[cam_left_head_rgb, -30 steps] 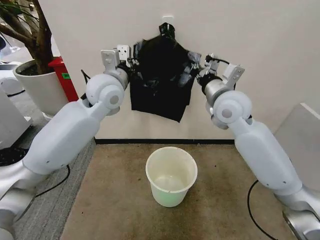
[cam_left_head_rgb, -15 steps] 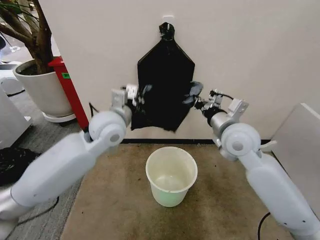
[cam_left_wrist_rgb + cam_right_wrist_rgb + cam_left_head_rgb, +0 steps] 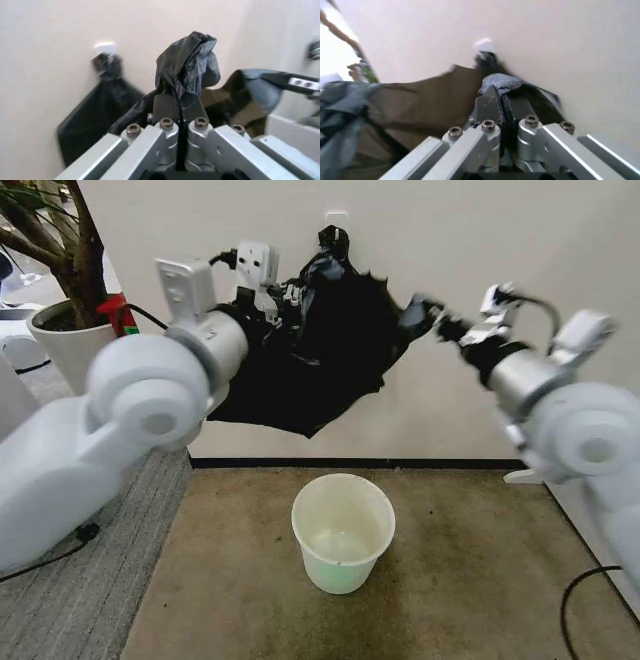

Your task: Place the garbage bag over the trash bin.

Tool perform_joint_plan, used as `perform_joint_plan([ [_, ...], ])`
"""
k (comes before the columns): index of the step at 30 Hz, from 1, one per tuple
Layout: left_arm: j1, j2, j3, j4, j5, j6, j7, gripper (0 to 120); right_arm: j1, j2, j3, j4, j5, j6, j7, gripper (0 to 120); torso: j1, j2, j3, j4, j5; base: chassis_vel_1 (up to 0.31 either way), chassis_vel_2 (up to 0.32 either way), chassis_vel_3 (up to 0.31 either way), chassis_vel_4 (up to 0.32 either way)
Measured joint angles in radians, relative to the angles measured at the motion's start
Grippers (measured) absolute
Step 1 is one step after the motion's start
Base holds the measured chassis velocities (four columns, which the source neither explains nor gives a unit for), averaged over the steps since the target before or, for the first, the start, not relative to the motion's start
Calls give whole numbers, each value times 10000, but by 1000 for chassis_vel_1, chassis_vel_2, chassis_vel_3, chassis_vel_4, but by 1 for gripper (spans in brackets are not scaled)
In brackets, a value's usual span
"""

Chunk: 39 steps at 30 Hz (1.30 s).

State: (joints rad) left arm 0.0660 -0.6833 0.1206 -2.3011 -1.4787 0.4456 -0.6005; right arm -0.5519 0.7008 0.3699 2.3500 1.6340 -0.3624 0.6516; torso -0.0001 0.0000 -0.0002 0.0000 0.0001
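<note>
Nearest the camera, low in the centre of the head view, the trash bin (image 3: 343,532) stands upright on the brown carpet, cream-white, unlined, with nothing over its rim. So the main part of the task is not yet done: no plastic touches the bin.

Higher, in the middle of the frame, the garbage bag (image 3: 320,350) hangs in the air between the two arms, well above the bin and roughly over it, stretched sideways into a wrinkled black sheet that sags toward the lower centre. The left gripper (image 3: 283,298), in the upper left-centre, has its fingers pressed together on a bunched fold of the bag; the left wrist view shows that crumpled tuft (image 3: 187,63) rising out of the closed fingers. The right gripper (image 3: 432,320), upper right of centre, likewise pinches the opposite edge, and its wrist view shows a small grey-black wad of plastic (image 3: 500,82) nipped between its shut fingertips (image 3: 490,102).

I judge the bag grasped on both sides and partly spread, which is the first half. What is left, as I read it: opening the mouth wide enough, bringing it down around the bin, and seating the rim.

Farthest back, a second black bundle (image 3: 100,108) hangs knotted from a small white hook (image 3: 335,220) on the wall, and a potted tree (image 3: 70,330) stands at the upper left.
</note>
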Motion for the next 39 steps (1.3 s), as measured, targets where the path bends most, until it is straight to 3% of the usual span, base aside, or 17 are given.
perform_joint_plan([
  [5,-113,535,-250,-476,-581,-941,839,0,293,-591,652,782,1814,246,244,0,0,0,2,2,-1,0,0,0,0],
  [10,321,1006,-613,-994,-941,-1319,1193,0,203,-991,1389,1070,2750,266,398,0,0,1,0,0,1,0,0,0,0],
  [15,1834,1637,-1271,-1542,-479,-1538,1423,0,-677,-1322,2284,1369,3196,244,346,0,0,1,1,-1,-3,0,0,0,0],
  [20,4421,2200,-2074,-1716,722,-1903,1629,0,-2396,-1111,2648,1549,2707,168,139,0,0,2,2,4,-3,0,0,0,0],
  [29,5840,1887,-2020,-1456,1958,-1995,1729,0,-4533,-223,2022,1532,1011,141,-297,0,0,2,2,-1,0,0,0,0,0],
  [34,6931,1488,-1854,-886,2750,-1998,1937,0,-5643,283,1870,1518,-142,-13,-658,0,1,1,2,0,-3,0,0,0,0],
  [39,6967,1160,-1460,-599,2990,-1975,2009,0,-6187,405,1982,1511,-571,-62,-817,0,0,1,2,1,-1,0,0,0,0],
])
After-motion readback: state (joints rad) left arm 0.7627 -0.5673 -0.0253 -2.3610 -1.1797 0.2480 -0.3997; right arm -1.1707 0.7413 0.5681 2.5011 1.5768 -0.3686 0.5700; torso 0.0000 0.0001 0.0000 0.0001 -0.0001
